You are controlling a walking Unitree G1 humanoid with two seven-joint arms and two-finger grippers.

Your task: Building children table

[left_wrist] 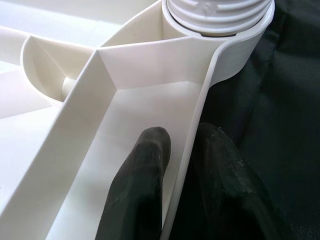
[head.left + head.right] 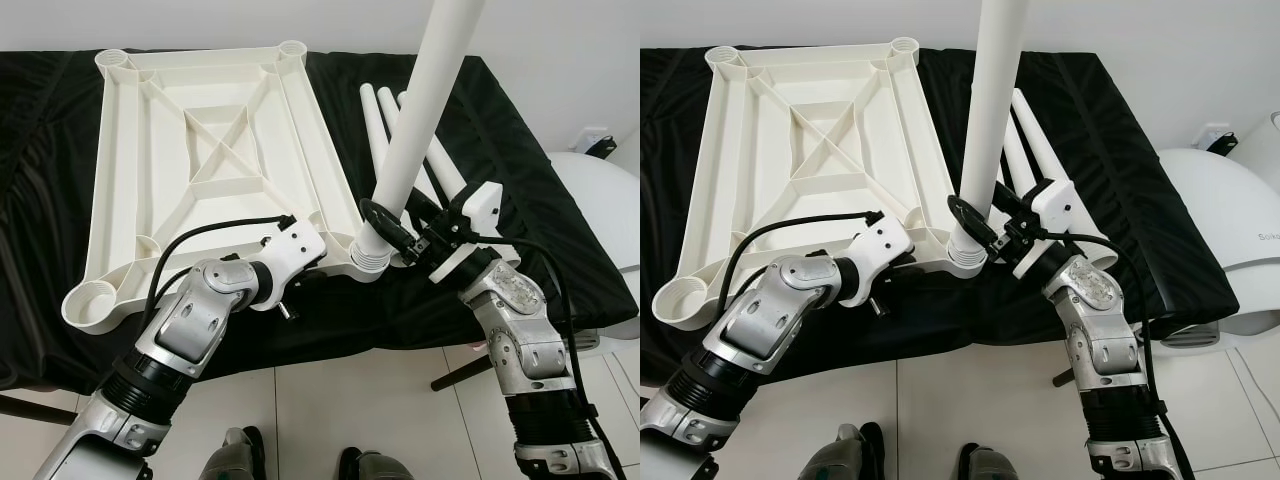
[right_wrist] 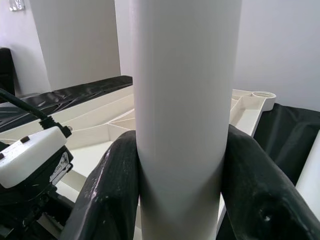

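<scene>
The white table top (image 2: 130, 150) lies upside down on a black cloth, ribs facing up. One white leg (image 2: 425, 110) stands upright in the near right corner socket (image 2: 368, 262), its threaded end (image 1: 220, 15) seated in the ring. My right gripper (image 2: 392, 225) is shut on this leg just above the socket, with black fingers (image 3: 107, 195) on both sides of the tube (image 3: 182, 115). My left gripper (image 1: 182, 170) is shut on the table top's near rim, one finger (image 1: 142, 185) inside the wall and one outside. Loose legs (image 2: 380, 125) lie on the cloth behind the upright leg.
The black cloth (image 2: 520, 200) covers a low platform whose near edge runs under my arms. A white rounded appliance (image 2: 600, 210) stands to the right. Pale tiled floor (image 2: 330, 410) lies below, and a white wall at the back.
</scene>
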